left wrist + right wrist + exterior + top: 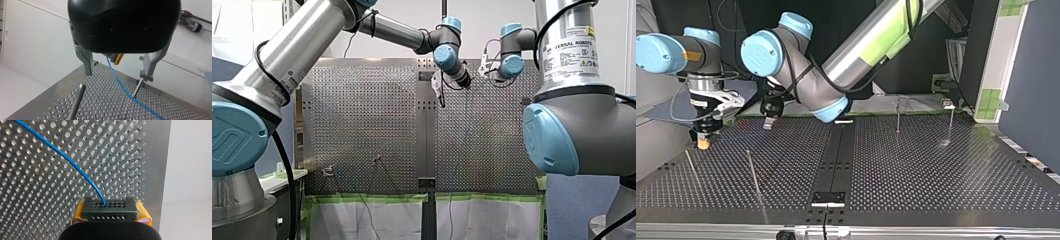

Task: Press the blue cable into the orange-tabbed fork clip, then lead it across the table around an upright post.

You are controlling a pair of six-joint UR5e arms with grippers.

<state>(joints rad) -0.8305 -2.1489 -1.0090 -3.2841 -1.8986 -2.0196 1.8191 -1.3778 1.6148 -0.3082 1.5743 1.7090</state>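
Fingers of my right gripper, yellow-padded, hold a dark block, from which the blue cable runs out, close above the desk, at the left of the top view. My left gripper hangs beside it with its metal fingers spread wide, holding nothing. The cable drops between them and runs out over the perforated desk, passing just beside a thin upright post. A second post stands apart from the cable.

The orange-tabbed fork clip cannot be made out. The orange piece where the cable starts may be only my right gripper's pads.

The step in hand looks like the leading of the cable, not the pressing. The next move likely calls for my right arm to carry the cable sideways, taut, so that it wraps the post without riding over its tip.
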